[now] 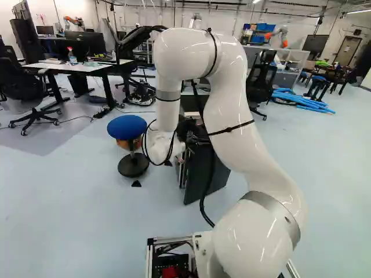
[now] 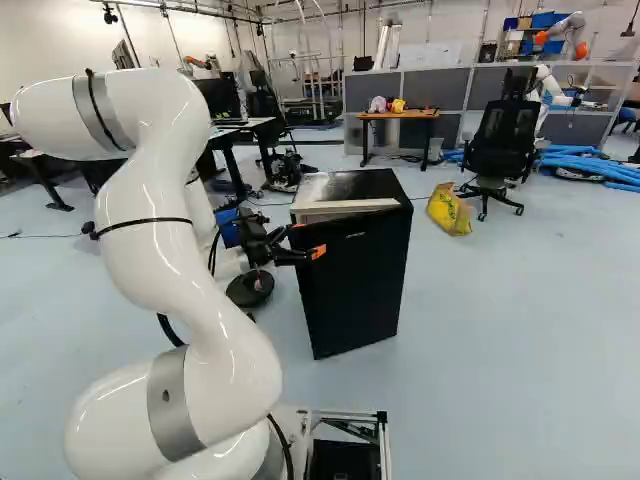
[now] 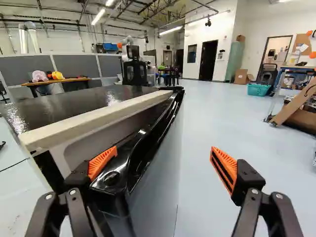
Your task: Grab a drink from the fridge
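Pale blue floor (image 2: 500, 330) stretched under the glossy black fridge (image 2: 355, 290), its door (image 3: 143, 160) ajar; your black two-fingered hand (image 2: 311, 252) was spread wide, one orange pad (image 3: 102, 163) at the door's gap, the other (image 3: 224, 168) outside

The fridge top (image 3: 74, 103) looks glossy, its door rim (image 3: 129, 152) shiny plastic, the arm (image 1: 232, 116) smooth and glossy.

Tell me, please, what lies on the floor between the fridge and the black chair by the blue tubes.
A yellow bag lies there, as the right base view shows.
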